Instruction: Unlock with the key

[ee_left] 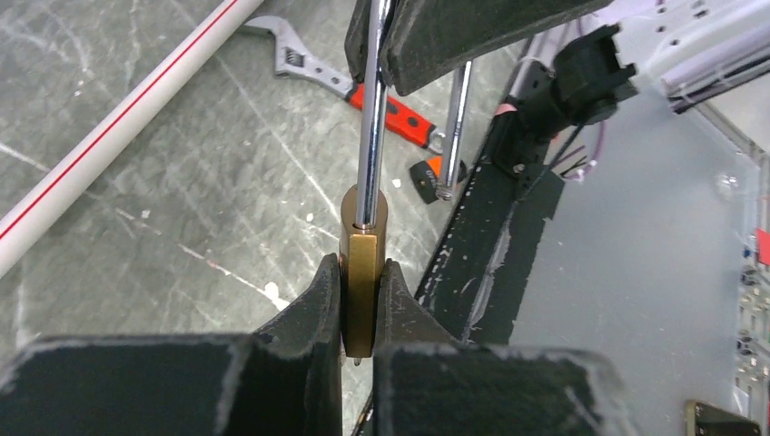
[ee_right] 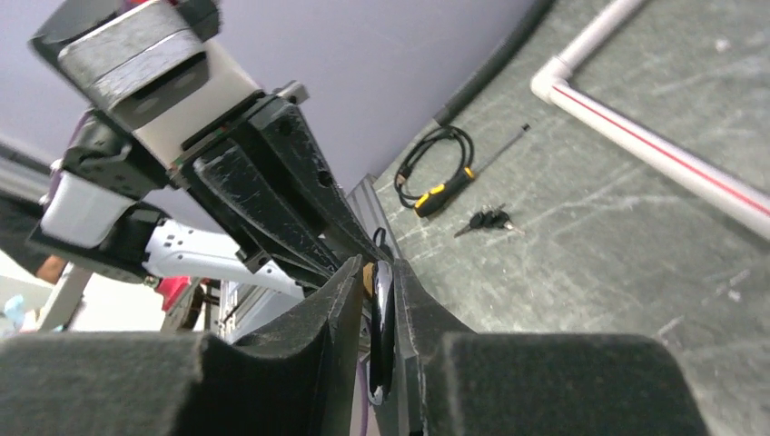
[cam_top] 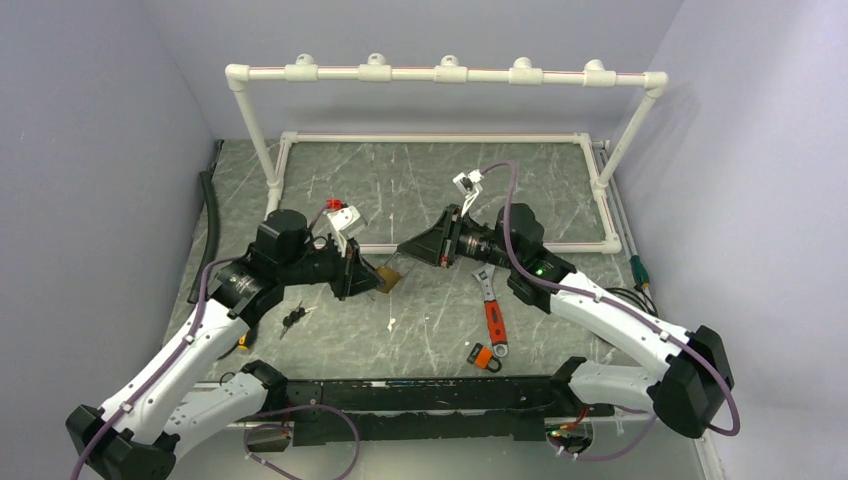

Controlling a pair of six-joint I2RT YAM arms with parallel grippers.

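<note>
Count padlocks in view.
2. The brass padlock is above mid-table: the left end effector clamps its body, the right end effector grips its shackle. A small orange padlock lies on the table at the wrench handle's end. Some table is hidden, so more is possible.

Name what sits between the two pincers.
The brass padlock: left pincer clamps its body, right pincer its steel shackle; clearest in the left wrist view.

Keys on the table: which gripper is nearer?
Left. The left gripper, holding the padlock, is just right of the keys; the right gripper is farther right, beyond the padlock, on its shackle.
</note>
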